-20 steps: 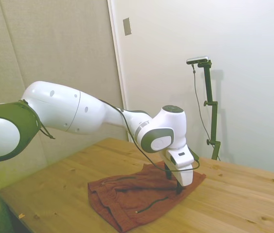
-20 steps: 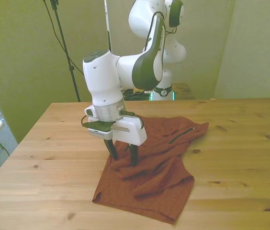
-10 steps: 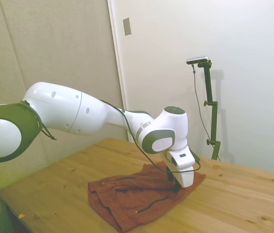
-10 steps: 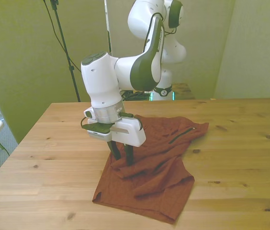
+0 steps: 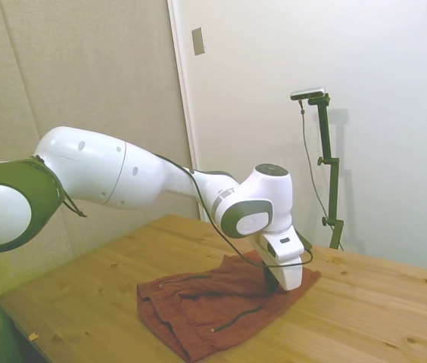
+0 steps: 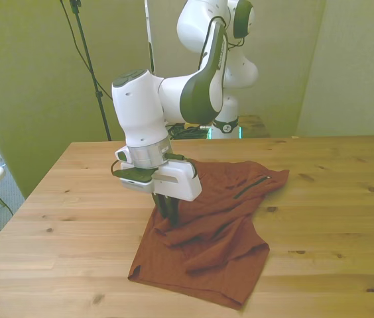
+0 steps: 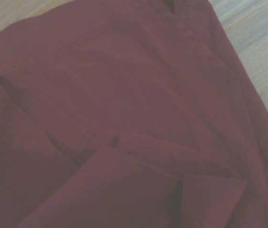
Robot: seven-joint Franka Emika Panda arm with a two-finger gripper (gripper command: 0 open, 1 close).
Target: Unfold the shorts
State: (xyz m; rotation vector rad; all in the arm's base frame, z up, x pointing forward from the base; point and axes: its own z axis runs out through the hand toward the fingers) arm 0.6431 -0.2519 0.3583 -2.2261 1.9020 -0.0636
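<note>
Broad wooden table [image 6: 346, 218], pale planks with dark knots, filling the lower part of side and front views. White Franka arm [image 5: 123, 170] reaching across it, wrist bent down over the cloth.

Rust-red shorts [image 6: 217, 238] lying crumpled and still folded on the table's middle, toward the front view's left of centre. One corner stretched toward the front view's right, with a thin dark zipper-like pocket line [image 6: 252, 186] near it. Nearer edge doubled over in a loose flap, hem close to the table's near edge. In the side view, same shorts [image 5: 198, 302] spread as a low rumpled heap, a second dark pocket line [image 5: 236, 316] curving across the top layer. In the wrist view, only red fabric [image 7: 124, 95] with soft creases and overlapping folds, a strip of bare wood [image 7: 262, 52] beside it.

Gripper [image 6: 168, 207] pointing straight down into the shorts at their edge on the front view's left. Dark fingers [image 6: 172, 205] drawn close together, pinched on a raised ridge of the fabric; cloth puckered upward around the tips. In the side view, gripper [image 5: 271, 283] tips mostly hidden behind the white hand body, sunk at the far edge of the cloth.
</note>
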